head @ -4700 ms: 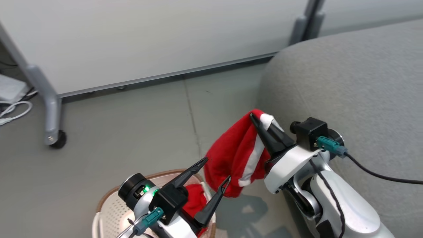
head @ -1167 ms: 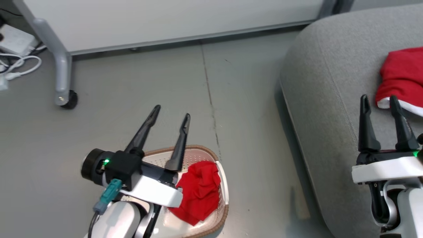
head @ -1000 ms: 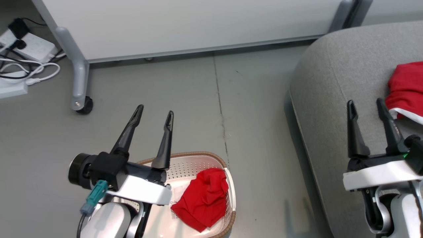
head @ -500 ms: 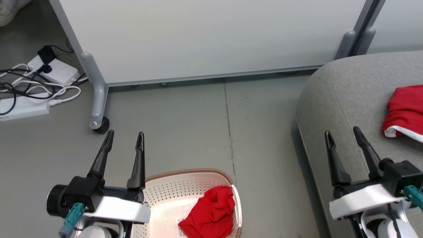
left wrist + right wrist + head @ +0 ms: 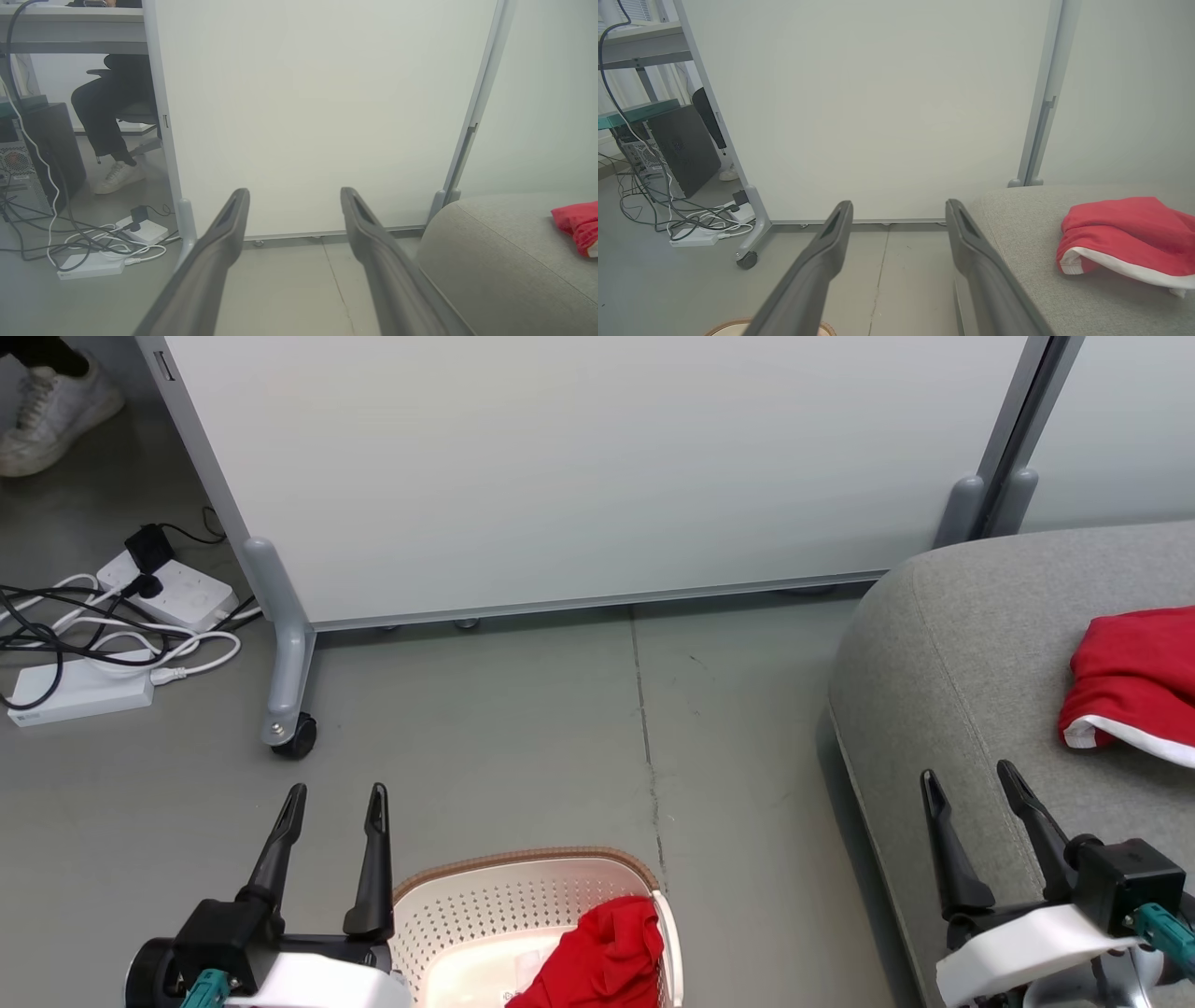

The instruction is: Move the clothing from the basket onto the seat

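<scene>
While its fingers stand spread and empty, the left gripper [image 5: 336, 793] hovers by the left edge of the basket [image 5: 523, 861]. The plain red garment [image 5: 607, 957] lies bunched against the basket's right wall, rightward of it. The right gripper [image 5: 966, 773], likewise spread, hangs over the seat [image 5: 943, 644] near the white-trimmed red garment [image 5: 1130, 672]. The left arm looks nearer.
</scene>
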